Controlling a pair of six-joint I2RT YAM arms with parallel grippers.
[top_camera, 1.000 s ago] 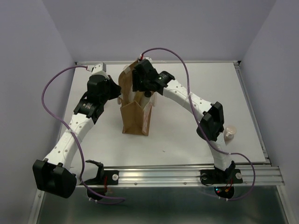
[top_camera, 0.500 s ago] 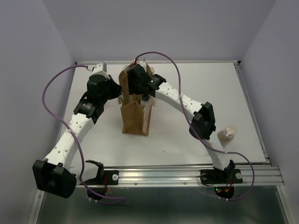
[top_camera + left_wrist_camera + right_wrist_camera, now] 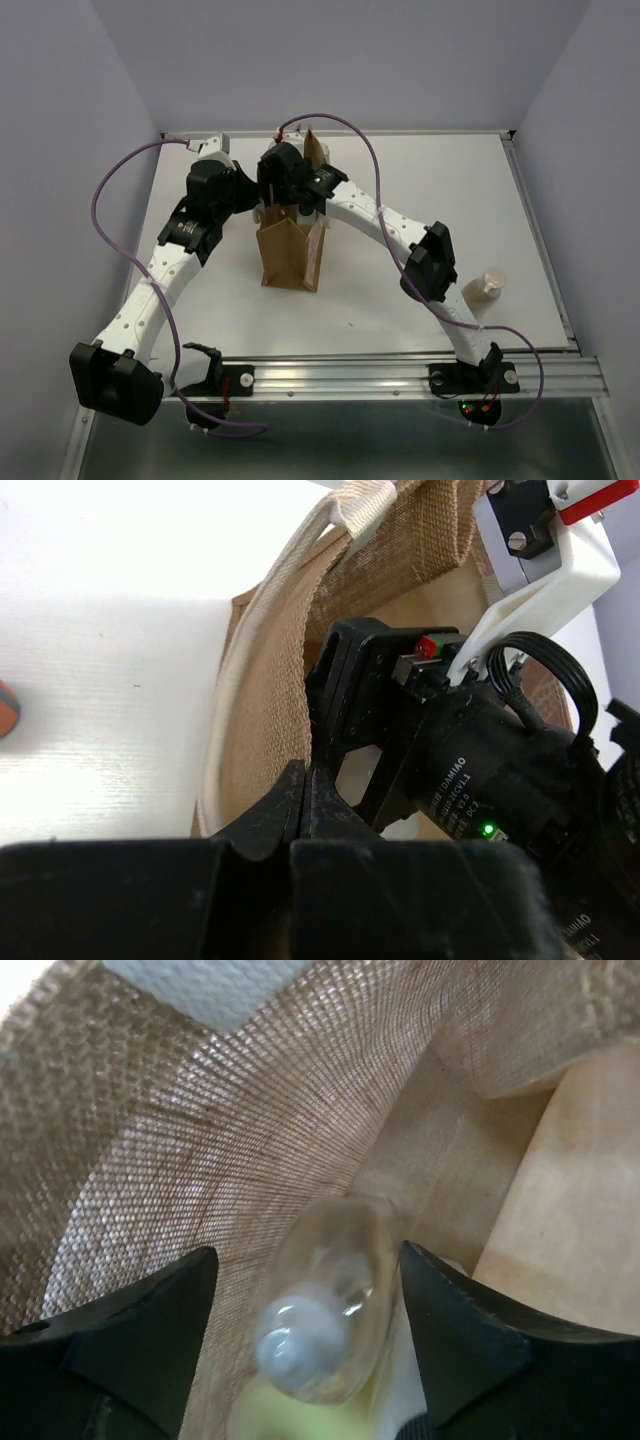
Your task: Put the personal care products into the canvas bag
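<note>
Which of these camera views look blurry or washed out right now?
Right wrist: the clear bottle between the fingers of the right tool is smeared, while the weave of the canvas bag is sharp. Left wrist: the white table is nearly blown out, and the left tool is a dark silhouette. Top external: even light, everything sharp.

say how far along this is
Done: a pale yellow-green bottle seems to lie in the canvas bag. In hand: the left gripper pinches the bag rim; the right gripper, jaws open, has a blurred clear bottle between them, inside the bag. Left: the beige-peach bottle on the table.
</note>
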